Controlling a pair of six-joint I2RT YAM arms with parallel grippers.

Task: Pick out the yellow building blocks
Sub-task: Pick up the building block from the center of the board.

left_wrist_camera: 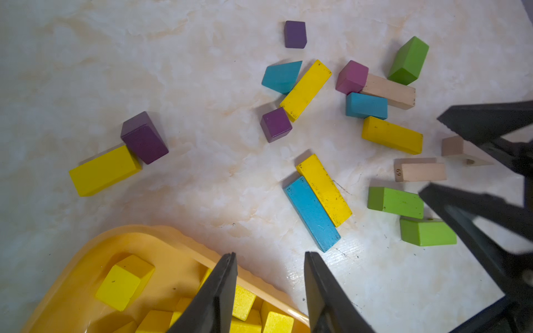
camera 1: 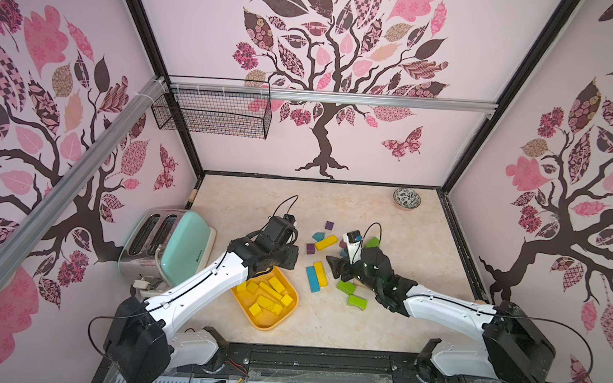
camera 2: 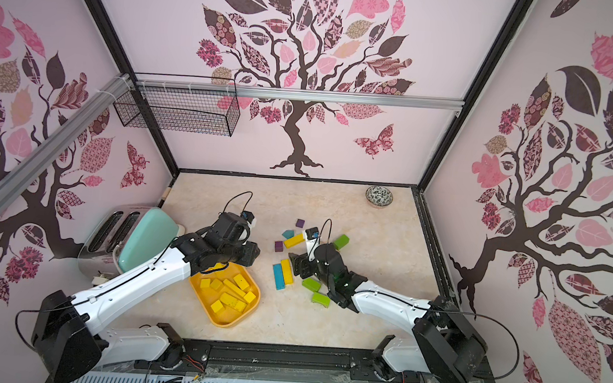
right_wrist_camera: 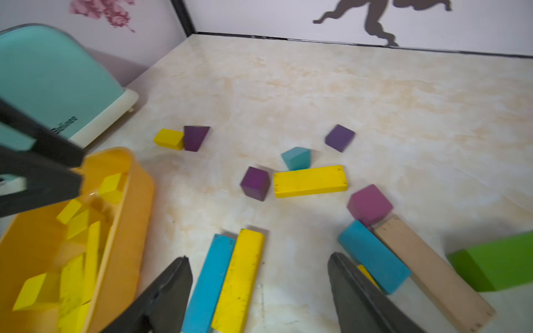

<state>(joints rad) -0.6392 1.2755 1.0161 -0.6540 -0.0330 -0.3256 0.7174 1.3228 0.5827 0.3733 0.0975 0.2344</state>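
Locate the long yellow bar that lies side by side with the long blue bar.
In both top views the long yellow bar lies mid-table, its long side against the long blue bar, right of the orange-yellow tray and left of the green blocks.

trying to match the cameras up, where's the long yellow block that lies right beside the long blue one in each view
In both top views: the long yellow block lies mid-table, between the orange-yellow tray and the green blocks.
Left wrist: around mid-picture.
Right wrist: close to the camera, cut off by the picture's edge.
Shared landmark: the long blue block, flush along its side in every view.
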